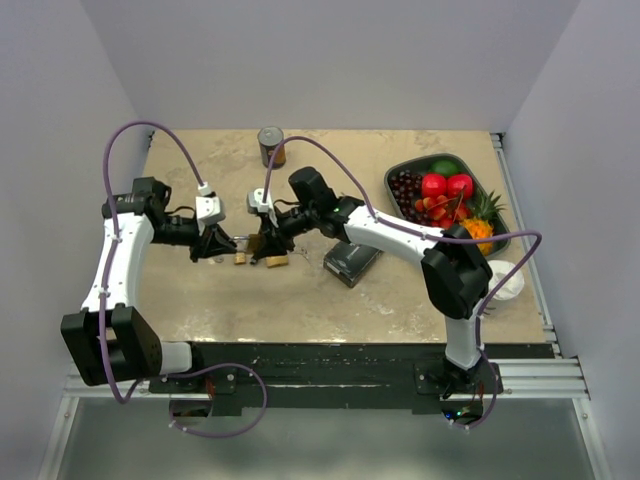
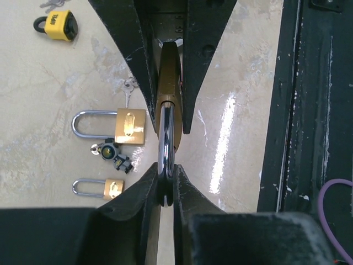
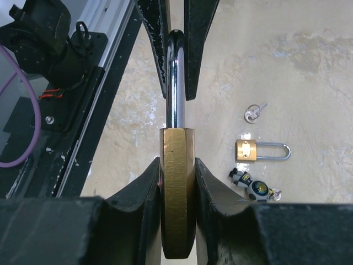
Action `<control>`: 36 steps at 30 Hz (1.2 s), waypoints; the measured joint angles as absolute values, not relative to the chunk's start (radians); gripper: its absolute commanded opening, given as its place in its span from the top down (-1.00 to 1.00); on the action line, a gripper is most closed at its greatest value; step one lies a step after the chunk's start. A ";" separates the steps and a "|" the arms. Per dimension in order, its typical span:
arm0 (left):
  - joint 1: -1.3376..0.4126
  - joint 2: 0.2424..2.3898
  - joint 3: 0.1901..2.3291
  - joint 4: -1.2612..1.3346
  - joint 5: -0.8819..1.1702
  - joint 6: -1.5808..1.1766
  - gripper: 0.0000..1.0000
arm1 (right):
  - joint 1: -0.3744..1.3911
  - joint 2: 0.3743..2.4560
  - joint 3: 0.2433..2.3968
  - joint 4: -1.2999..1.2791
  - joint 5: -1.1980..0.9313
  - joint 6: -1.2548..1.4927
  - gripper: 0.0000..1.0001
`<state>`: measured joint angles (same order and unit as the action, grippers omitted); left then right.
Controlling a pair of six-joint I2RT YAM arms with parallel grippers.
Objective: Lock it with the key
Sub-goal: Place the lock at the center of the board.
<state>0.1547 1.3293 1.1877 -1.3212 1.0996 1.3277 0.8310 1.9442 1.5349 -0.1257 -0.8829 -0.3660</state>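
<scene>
Top view: the left gripper [image 1: 230,245] and right gripper [image 1: 257,243] meet tip to tip left of the frame's centre, over the table [image 1: 400,310].

Left wrist view: the left jaws clench the steel shackle of a brass padlock [image 2: 167,77], which stands at centre frame between both grippers.

Right wrist view: the right jaws clamp its brass body at lower centre. A silver key [image 3: 255,112] lies loose on the table at right, near a small padlock [image 3: 248,150].

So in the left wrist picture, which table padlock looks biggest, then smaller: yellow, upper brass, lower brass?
Largest: upper brass padlock with steel shackle.
Then: yellow padlock with black shackle and lower brass padlock, too alike to rank.
</scene>
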 measured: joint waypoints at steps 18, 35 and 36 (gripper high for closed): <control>0.206 1.267 1.117 -0.255 0.905 -0.260 -0.98 | 0.738 1.944 1.398 0.405 -0.531 0.281 1.00; 0.036 1.266 0.942 0.035 0.619 -0.811 -0.98 | 0.880 1.944 1.422 0.495 -0.204 0.346 1.00; 0.028 1.265 0.936 0.036 0.611 -0.818 -0.98 | 0.884 1.944 1.423 0.497 -0.194 0.341 1.00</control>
